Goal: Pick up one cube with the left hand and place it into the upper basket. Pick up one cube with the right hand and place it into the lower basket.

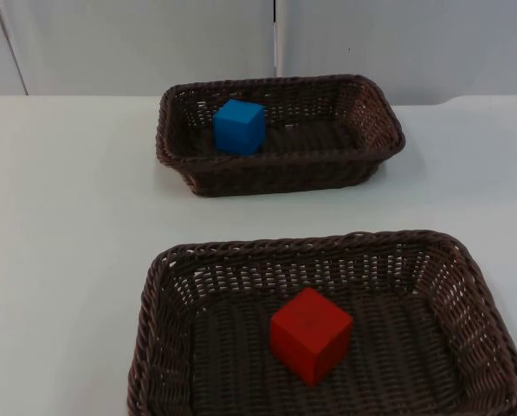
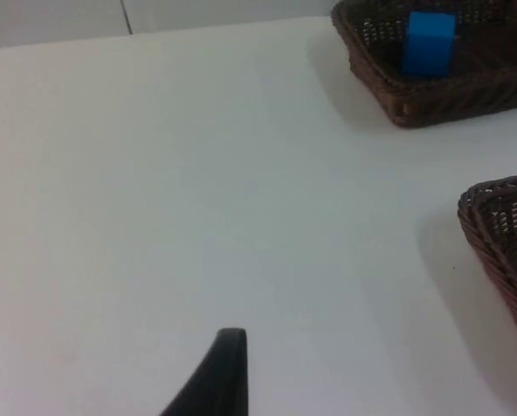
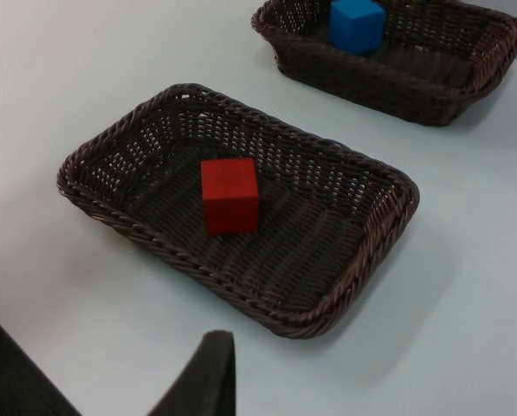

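upper basket [image 1: 379, 121]: dark brown wicker, rectangular, on the white table [image 1: 67, 217] near the grey wall [image 1: 137, 43]. holds the blue cube [image 1: 239, 126], sitting upright on the basket floor toward its left end.

lower basket [image 1: 167, 286]: same dark wicker, larger in the top view, near the front edge of the table, well apart from the upper one. holds the red cube [image 1: 311, 335], resting about mid-floor, turned corner-on to the top camera.

left gripper: one black fingertip [image 2: 215, 377] over bare table, well apart from both baskets; how far open cannot be told; nothing seen in its hold.

right gripper: one black fingertip [image 3: 204, 377] above the table just outside the lower basket's rim; open; nothing seen in its hold.
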### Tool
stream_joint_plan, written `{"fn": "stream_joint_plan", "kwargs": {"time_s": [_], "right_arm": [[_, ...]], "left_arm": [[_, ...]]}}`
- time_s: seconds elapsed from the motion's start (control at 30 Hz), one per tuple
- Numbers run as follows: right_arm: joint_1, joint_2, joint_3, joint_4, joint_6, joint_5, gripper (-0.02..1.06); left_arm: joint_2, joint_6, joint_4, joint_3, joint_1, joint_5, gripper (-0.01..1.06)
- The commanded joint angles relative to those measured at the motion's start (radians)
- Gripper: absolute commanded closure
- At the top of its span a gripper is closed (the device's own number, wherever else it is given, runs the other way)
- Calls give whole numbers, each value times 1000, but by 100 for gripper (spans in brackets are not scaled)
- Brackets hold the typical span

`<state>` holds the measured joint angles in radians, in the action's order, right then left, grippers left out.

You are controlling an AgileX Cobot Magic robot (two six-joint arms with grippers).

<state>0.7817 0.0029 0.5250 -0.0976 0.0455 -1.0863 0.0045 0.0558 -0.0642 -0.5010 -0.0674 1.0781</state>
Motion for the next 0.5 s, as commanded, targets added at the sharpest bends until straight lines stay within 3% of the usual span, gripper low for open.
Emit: {"fn": "stream_joint_plan", "kwargs": {"time_s": [0.0, 0.47], "right_arm": [[-1, -3, -9, 6, -7, 8, -1], [-1, -3, -9, 6, -7, 8, -1]], "left_arm": [[-4, -1, 6, 5, 15, -2, 0], [-4, -1, 8, 5, 71, -2, 0]]}}
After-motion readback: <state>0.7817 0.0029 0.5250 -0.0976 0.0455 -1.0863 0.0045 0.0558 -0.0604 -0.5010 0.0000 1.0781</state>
